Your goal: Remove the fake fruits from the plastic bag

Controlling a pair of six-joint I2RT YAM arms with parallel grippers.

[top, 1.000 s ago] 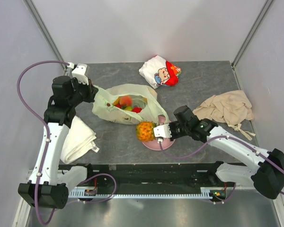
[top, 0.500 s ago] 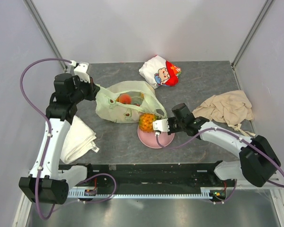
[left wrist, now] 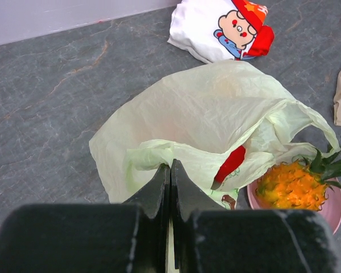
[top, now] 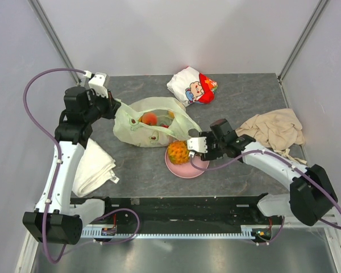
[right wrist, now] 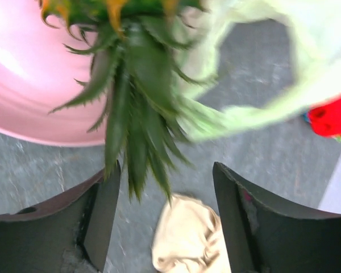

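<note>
Top external and wrist views: left end effector (left wrist: pixel 170 168) pinches the limp plastic bag (top: pixel 137 132) at its 9 o'clock rim; right end effector (right wrist: pixel 165 176) gapes around the crown of the pineapple (top: pixel 178 152), at the bag's 5 o'clock; the bagged fake fruits (top: pixel 150 119) look light, hard and slippery, best gripped across the body.

Bag (top: pixel 131 129) mouth open upward; pineapple (top: pixel 178 152) on plate (top: pixel 188 171) crowds its right side; free tabletop (top: pixel 139 165) btwn towel (top: pixel 94 168) & plate.

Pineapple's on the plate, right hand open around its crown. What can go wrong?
1. The crown sits inside the open right hand; a crooked retreat could drag the pineapple off the pink plate.
2. The plastic bag drapes a loop beside it that may snag.
3. The left hand pinches only a thin fold; it could slip.
</note>
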